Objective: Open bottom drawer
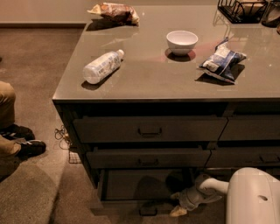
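I'm looking down over a counter (175, 83) with a smooth, grey, faintly glossy top that throws soft reflections. Below its edge is a stack of dark, matte drawer fronts, each with a small bar handle. The top drawer (150, 129) and the middle drawer (148, 158) sit flush with the cabinet. The bottom drawer (140, 186), lowest of the three, stands out from the stack with its dark box open to view. Its slim front is near the lower frame edge, and its handle (148, 211) is only just visible.

The arm (209, 189) comes in from my rounded white plastic shell (253, 197) at lower right. It stays low and bends leftward towards the floor in front of that drawer. The gripper (178, 211) is grey with a pale tip and points down and to the left, just right of the handle and close to the drawer's front. It stands about half open, and I cannot tell whether it touches the front.

On the counter a clear plastic bottle (103, 66) with a white wrap lies on its side, cap towards the back. A round white bowl (182, 41) sits upright to its right. A crinkly blue-and-white snack bag (222, 60) lies near the bowl, and its print is too small to read. A crumpled foil packet (114, 12) lies at the far edge, and a black wire basket (240, 8) is in the far right corner. At the left, on the speckled floor, are a tan trouser leg (6, 122) and a dark shoe (26, 146).
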`<state>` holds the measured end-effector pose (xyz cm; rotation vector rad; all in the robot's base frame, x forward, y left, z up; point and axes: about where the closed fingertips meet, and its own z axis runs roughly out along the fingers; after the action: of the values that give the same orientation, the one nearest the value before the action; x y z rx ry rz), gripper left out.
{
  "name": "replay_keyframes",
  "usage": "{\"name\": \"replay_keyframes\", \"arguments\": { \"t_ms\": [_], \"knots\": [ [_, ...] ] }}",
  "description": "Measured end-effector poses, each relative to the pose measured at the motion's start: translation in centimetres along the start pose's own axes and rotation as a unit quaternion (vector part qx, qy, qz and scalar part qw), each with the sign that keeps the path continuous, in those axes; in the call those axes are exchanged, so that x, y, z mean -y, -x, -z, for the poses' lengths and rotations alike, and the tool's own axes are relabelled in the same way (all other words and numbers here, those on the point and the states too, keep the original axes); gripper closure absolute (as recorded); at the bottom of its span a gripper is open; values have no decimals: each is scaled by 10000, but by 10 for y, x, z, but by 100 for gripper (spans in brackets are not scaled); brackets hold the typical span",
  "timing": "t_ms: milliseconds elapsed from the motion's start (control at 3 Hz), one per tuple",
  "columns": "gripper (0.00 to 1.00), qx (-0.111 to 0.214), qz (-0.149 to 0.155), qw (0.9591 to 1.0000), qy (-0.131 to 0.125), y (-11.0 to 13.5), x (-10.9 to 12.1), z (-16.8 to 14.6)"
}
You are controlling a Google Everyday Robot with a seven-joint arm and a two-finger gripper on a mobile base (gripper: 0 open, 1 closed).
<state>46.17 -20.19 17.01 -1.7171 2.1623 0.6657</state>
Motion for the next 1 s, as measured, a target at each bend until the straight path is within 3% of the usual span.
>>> {"name": "replay_keyframes", "arguments": {
  "t_ms": [667,1000],
  "knots": [
    [93,6,-84,9999,126,-7,-27,3],
    [100,31,-215,9997,132,-15,-43,7]
  ]
}}
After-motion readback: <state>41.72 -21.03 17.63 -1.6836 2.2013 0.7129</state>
